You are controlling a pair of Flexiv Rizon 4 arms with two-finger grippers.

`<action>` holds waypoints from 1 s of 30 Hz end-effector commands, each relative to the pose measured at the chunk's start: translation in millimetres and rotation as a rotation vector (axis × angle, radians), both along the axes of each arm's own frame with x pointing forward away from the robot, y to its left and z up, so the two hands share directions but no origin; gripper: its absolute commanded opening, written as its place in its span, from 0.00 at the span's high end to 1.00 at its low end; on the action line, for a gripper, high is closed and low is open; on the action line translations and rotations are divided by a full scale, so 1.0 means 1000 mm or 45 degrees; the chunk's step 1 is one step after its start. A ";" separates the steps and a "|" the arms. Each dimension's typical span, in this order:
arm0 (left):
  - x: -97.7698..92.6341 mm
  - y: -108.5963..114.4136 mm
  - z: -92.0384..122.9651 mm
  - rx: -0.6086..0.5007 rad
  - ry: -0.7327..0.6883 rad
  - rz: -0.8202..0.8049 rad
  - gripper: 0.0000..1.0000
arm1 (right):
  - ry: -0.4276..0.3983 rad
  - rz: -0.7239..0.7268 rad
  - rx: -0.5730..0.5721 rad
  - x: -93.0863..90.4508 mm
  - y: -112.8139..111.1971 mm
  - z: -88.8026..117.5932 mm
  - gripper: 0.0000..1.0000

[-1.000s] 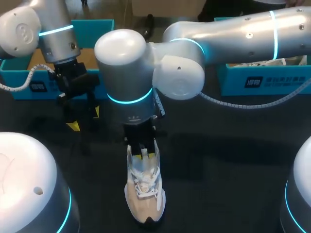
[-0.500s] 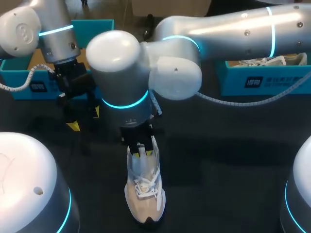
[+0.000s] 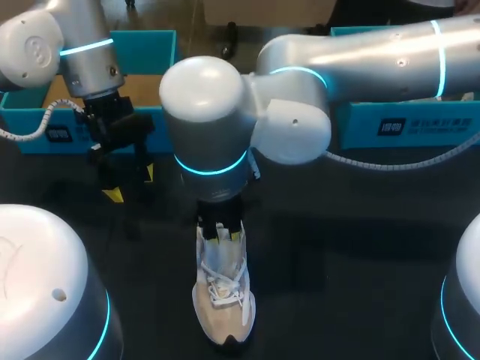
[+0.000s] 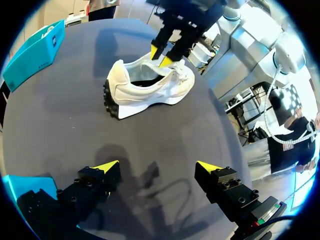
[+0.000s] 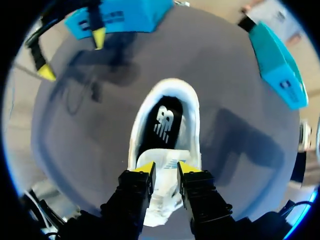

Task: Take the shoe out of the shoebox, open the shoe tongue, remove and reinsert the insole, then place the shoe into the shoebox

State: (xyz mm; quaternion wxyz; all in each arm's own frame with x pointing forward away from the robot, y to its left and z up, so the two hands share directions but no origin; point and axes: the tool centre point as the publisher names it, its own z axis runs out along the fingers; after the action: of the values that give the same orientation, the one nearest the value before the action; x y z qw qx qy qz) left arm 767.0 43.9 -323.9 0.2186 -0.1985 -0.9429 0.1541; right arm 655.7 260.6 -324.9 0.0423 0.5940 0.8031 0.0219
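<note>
A white and beige shoe [image 3: 223, 300] lies on the dark table, toe toward me and heel toward the boxes. My right arm reaches past the middle. Its gripper [image 3: 222, 235] points down into the shoe's mouth. In the right wrist view the white tongue [image 5: 165, 162] stands between the yellow tips and touches both, so the right gripper [image 5: 165, 169] is shut on it. Ahead of the tongue lies the dark insole [image 5: 162, 122]. My left gripper [image 4: 157, 167] hangs open above bare table, left of the shoe [image 4: 150, 90] and in front of the left shoebox [image 3: 142, 41].
Two teal shoeboxes stand at the back of the table. One is behind my left gripper [image 3: 130, 184], the other [image 3: 405, 124] at the back right under my right arm. Bare dark table surrounds the shoe on both sides.
My right arm's elbow swung left, then back to the right, while its gripper stayed at the shoe's tongue. The shoe and my left arm have not moved.
</note>
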 end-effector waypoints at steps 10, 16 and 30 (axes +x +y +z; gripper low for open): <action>-0.008 0.015 0.015 -0.035 -0.013 -0.017 0.00 | -0.055 0.836 -0.032 0.026 -0.023 0.022 0.44; -0.012 0.031 0.025 -0.067 -0.051 -0.040 0.00 | -0.113 1.118 -0.013 0.040 -0.029 0.028 0.00; 0.016 0.079 0.036 -0.169 -0.090 -0.113 0.00 | -0.138 1.423 -0.025 0.053 -0.022 0.028 0.00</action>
State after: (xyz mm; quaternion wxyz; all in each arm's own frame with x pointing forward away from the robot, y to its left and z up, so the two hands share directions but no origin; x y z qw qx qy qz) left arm 776.3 110.6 -292.0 0.1740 -0.2565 -0.9313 0.1915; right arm 708.2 243.0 -295.6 0.0706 0.1316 0.9872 0.0567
